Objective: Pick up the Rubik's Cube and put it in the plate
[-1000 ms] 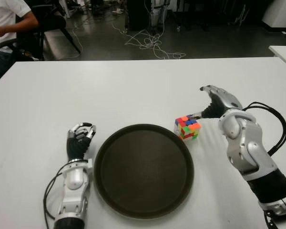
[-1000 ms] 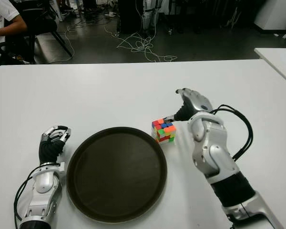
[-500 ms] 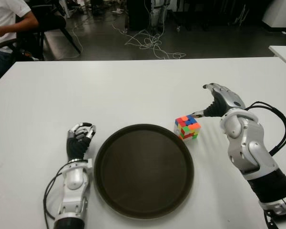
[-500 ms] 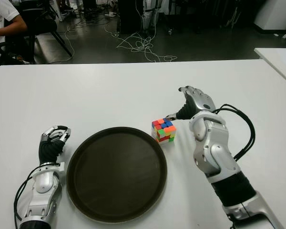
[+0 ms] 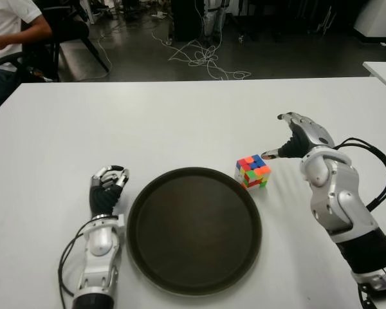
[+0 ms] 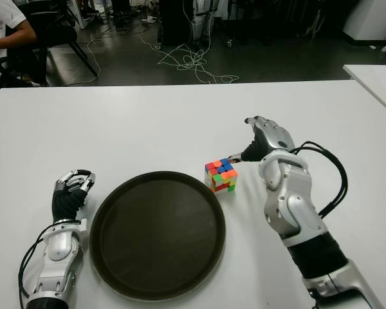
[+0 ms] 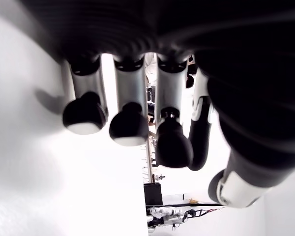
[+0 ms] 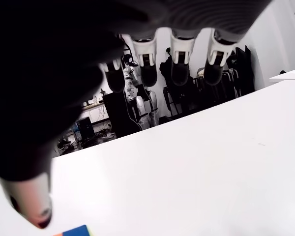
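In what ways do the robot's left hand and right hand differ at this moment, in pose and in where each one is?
The left hand shows left of the plate, fingers curled and holding nothing; the right hand is right of the Rubik's Cube, fingers spread open. The left hand is far from the cube; the right hand's thumb tip reaches the cube's far corner, though contact is unclear. Both hold nothing, and both are over the white table.

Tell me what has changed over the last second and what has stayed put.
The right hand has drifted slightly to the robot's right, away from the Rubik's Cube, its fingers spread and holding nothing; its thumb tip still shows just beside the cube's far corner. Nothing was grasped or released. The cube stays on the table beside the plate, and the curled left hand has not moved.
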You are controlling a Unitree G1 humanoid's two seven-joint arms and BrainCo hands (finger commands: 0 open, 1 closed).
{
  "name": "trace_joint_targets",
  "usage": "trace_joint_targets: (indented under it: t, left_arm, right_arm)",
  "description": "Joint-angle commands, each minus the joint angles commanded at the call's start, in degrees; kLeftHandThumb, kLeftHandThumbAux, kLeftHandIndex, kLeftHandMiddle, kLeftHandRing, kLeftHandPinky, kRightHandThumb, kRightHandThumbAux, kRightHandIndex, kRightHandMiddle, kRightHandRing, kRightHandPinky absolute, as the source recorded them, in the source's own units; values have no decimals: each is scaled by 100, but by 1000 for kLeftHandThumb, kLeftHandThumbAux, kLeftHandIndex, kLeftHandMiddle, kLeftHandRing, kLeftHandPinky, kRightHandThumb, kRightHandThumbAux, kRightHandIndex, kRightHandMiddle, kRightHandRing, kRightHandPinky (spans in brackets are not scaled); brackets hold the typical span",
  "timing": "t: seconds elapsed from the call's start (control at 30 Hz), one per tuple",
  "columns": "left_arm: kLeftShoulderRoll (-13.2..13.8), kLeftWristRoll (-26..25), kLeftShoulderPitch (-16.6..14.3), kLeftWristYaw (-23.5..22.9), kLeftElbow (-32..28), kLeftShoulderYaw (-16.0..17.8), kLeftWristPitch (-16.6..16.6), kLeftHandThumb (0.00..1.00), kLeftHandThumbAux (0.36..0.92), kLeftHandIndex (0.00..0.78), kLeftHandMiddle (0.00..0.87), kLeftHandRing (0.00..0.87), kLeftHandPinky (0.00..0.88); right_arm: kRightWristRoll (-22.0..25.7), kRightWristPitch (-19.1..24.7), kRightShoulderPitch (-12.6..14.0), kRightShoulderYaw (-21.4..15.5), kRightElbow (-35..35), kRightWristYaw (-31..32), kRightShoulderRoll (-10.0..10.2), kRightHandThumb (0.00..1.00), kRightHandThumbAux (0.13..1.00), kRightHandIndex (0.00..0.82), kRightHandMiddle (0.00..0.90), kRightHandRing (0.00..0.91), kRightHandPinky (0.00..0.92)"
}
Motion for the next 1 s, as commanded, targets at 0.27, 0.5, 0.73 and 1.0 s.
trace_joint_targets:
  t: [0.27,0.5,0.73,1.0]
  left_arm:
    - [-31,-54,5,-9,-47,21,87,716,699,446,821,850,853]
    - [-33,-33,13,0,-72,12,95,716,699,446,817,847,850]
    - [-14,18,6,15,-73,-9,115,717,699,446,816,845,849]
    - [-8,4,16,-3,-96,-10,160,716,700,445,814,842,844]
  right_arm:
    - [-32,47,54,34,-177,118,-1,0,688,0,0,0,0]
    - [-38,-28,246,97,-435,78,73,0,675,0,0,0,0]
    - [-101,-8,382,230,-814,274,57,0,674,0,0,0,0]
    - [-36,-57,486,278,-986,420,75,0,671,0,0,0,0]
